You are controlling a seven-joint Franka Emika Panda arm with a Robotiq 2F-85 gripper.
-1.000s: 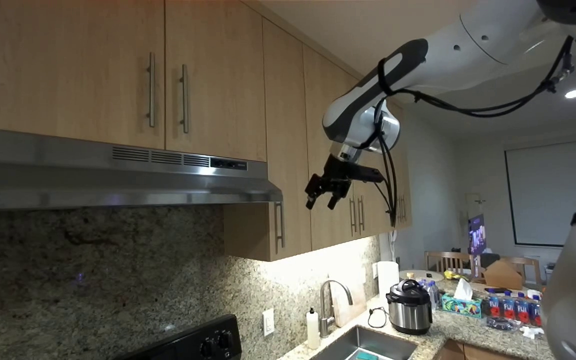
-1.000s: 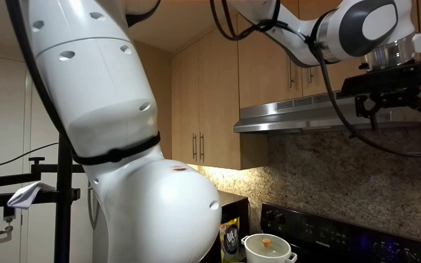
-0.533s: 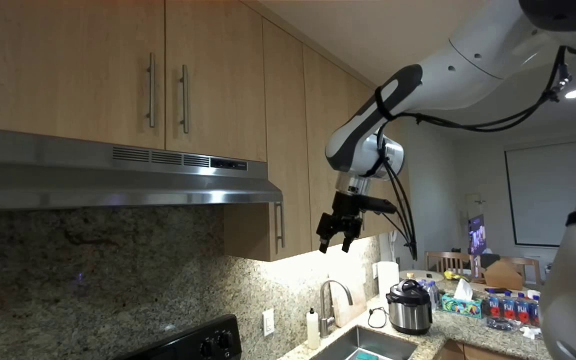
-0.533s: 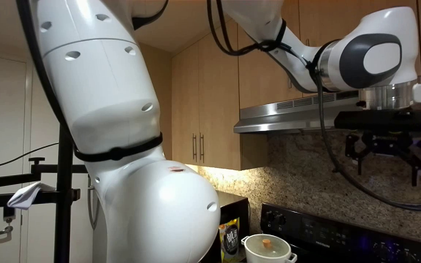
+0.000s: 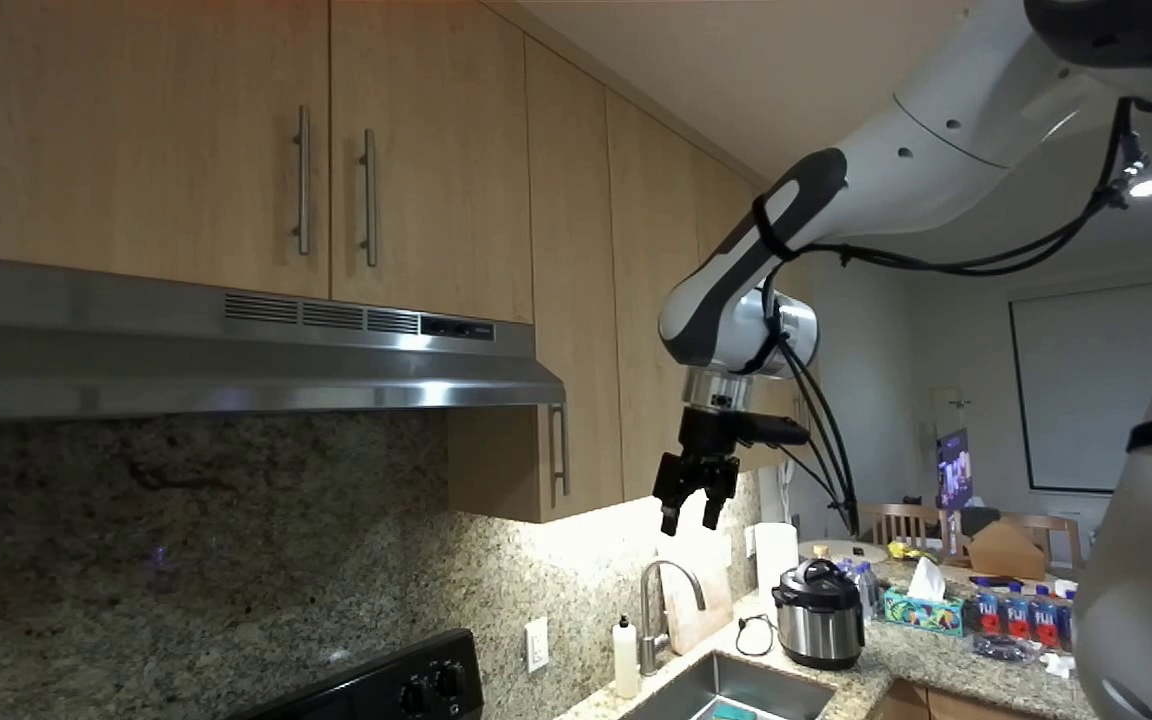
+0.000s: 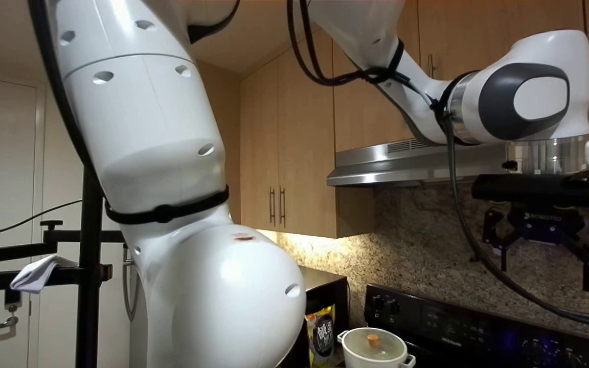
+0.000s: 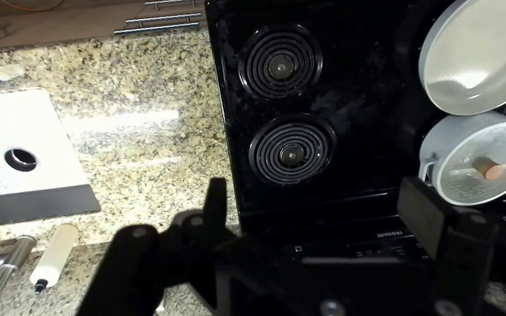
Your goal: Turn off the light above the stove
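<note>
Above stove (image 7: 363,140) and counter (image 7: 178,79), fingers (image 7: 421,217) apart, lower than before, pointing straighter down

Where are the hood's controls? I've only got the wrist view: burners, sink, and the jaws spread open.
Observer: In an exterior view, the hood carries a dark panel, likely the switches, on its front face at the end nearer the sink, just past the vents.
Operator: Copy. Am I at its height?
Observer: No, you look too low: in both exterior views the jaws point down and show lower in the picture than the hood.
Operator: Anything to watch on the way up?
Observer: Yes, in an exterior view a black cable hangs in a long curve that sweeps below the jaws in the picture.
</note>
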